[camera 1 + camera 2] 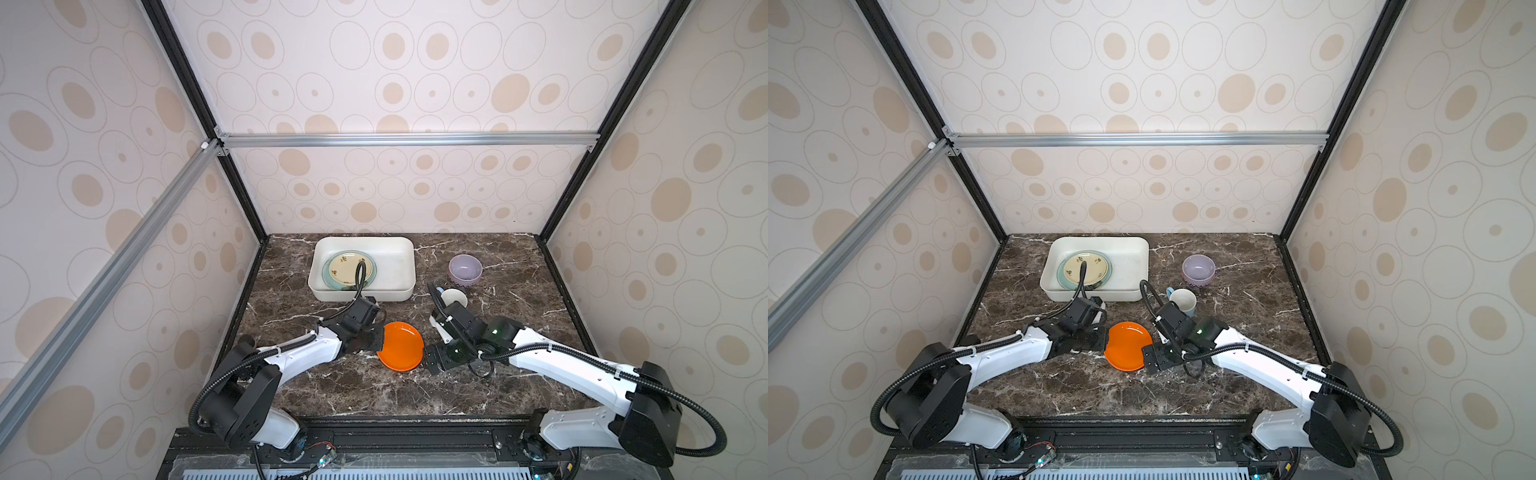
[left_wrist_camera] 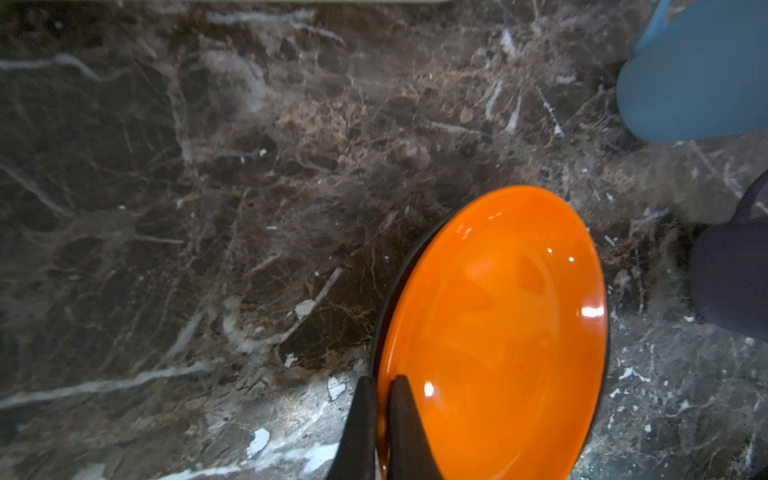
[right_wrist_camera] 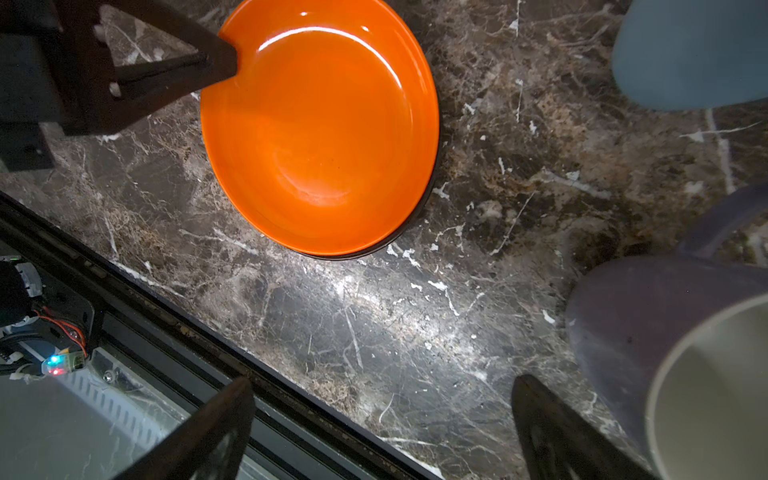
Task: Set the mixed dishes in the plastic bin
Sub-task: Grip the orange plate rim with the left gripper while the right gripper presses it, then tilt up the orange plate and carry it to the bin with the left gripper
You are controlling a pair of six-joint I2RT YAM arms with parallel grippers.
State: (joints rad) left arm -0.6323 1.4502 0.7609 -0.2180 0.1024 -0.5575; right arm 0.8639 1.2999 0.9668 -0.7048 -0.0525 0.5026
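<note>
The black plate with an orange face (image 1: 402,347) (image 1: 1128,347) lies on the marble table. My left gripper (image 2: 382,386) (image 1: 380,338) is shut on its left rim, one finger on the orange face and one beneath. Just right of the plate, my right gripper (image 3: 382,388) (image 1: 430,363) stands open and holds nothing. The white plastic bin (image 1: 361,296) (image 1: 1096,296) at the back holds a cream floral plate (image 1: 343,268) on a teal plate (image 1: 328,280). A lavender bowl (image 1: 465,270), a light blue mug (image 1: 454,298) (image 2: 698,83) and a purple mug (image 3: 665,353) stand on the table.
The left arm's cable (image 1: 360,276) arches over the bin. The purple mug sits close beside the right gripper's finger (image 3: 540,415), hidden under that arm in both top views. The table's front edge and a black rail (image 3: 166,316) run near the right gripper.
</note>
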